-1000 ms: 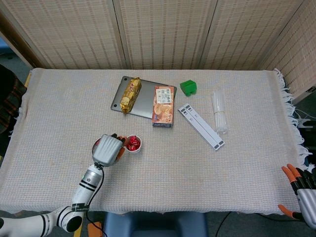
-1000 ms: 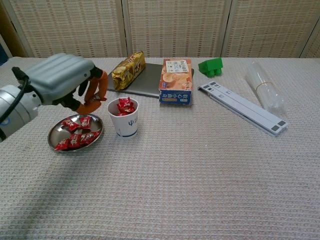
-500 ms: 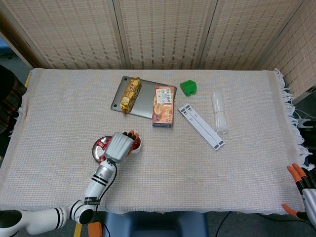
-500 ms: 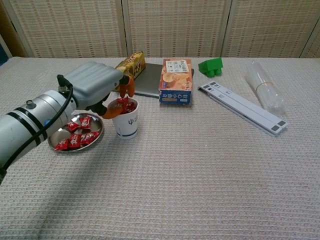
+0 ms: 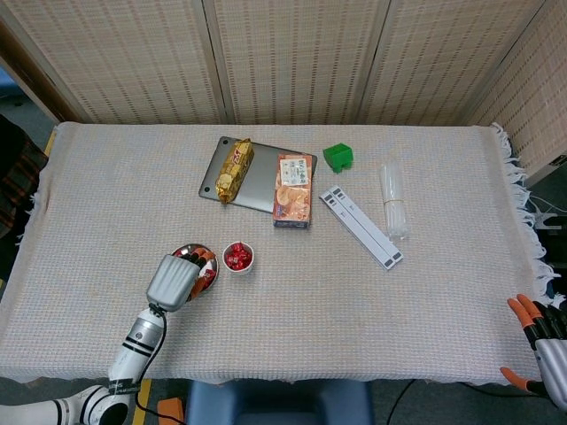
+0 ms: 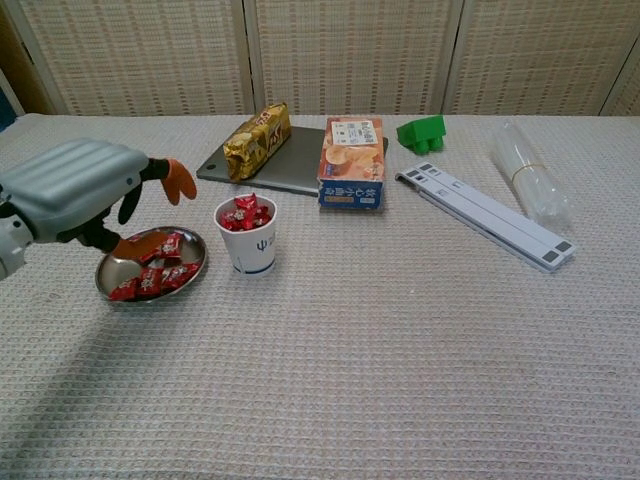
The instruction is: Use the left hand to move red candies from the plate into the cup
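Note:
A small metal plate (image 6: 199,268) holds several red candies (image 6: 160,272) at the front left of the table. Just to its right stands a white paper cup (image 6: 249,250) heaped with red candies (image 6: 243,212). My left hand (image 6: 75,190) hovers over the plate's left side with its fingers apart, the thumb low near the candies, and nothing visibly held. In the head view the left hand (image 5: 173,282) covers much of the plate (image 5: 190,251), with the cup (image 5: 237,258) to its right. My right hand (image 5: 539,340) stays at the table's front right corner, fingers spread and empty.
Behind the cup lie a grey laptop (image 6: 285,160) with a gold snack bag (image 6: 256,128) on it and an orange biscuit box (image 6: 352,162). Further right are a green block (image 6: 421,132), a white flat bar (image 6: 485,216) and a clear plastic roll (image 6: 528,185).
The left hand was over the cup half a second ago; it has swung back left and now hovers over the plate with its fingers apart. The right hand has barely moved.

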Motion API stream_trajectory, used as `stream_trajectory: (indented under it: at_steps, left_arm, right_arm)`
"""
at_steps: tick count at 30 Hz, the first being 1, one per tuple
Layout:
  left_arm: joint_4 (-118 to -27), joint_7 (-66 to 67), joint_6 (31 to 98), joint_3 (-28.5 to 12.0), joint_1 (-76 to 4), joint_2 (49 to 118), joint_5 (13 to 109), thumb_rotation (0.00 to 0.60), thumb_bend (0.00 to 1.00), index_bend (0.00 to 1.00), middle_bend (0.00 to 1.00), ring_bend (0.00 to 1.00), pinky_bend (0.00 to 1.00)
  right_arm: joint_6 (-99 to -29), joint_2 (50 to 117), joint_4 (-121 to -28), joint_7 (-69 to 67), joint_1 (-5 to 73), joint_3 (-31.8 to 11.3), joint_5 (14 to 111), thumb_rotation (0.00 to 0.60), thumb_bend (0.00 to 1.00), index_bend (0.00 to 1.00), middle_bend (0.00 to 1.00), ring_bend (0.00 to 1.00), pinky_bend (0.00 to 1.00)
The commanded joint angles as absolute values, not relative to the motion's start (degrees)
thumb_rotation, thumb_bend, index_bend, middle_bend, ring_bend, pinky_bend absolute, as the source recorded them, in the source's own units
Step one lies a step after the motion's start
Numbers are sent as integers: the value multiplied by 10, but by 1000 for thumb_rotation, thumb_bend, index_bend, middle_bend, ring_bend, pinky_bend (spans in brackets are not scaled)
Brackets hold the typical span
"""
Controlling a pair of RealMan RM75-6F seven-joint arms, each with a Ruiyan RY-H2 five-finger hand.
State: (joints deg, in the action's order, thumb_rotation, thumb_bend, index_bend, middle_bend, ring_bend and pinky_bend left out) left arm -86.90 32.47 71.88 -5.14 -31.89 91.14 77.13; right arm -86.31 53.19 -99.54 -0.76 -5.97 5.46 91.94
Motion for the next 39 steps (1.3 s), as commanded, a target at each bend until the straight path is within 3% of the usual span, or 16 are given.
stream_trajectory:
  at_steps: [1,13,21,26,35,39]
  left_arm:
    - [-848,317,711,-36,-304,909,755,600,387,287,315,599,1000]
    - [-746,347,681,-24,-298,955,735,600,386,327,350,613,1000]
    - [-738,347,657,-23,-299,948,729,600,383,337,380,613,1000]
    - [-738,355,651,-24,-300,947,726,600,382,375,456,615,1000]
    - [-747,388,638,-23,-302,945,716,600,376,396,471,615,1000]
    - [-745,396,637,-26,-303,947,710,600,377,470,560,624,1000]
  right_arm:
    - [-865,533,-996,-6,-60,57,925,600,44,0,0,0,0]
    - [-870,534,-993,-7,-63,60,932,600,43,0,0,0,0]
    - [-870,535,-994,-5,-63,59,931,600,43,0,0,0,0]
    - [-868,535,-995,-2,-62,58,928,600,44,0,0,0,0]
    - [-863,536,-997,1,-59,57,924,600,44,0,0,0,0]
    - [-864,536,-996,1,-60,57,923,600,44,0,0,0,0]
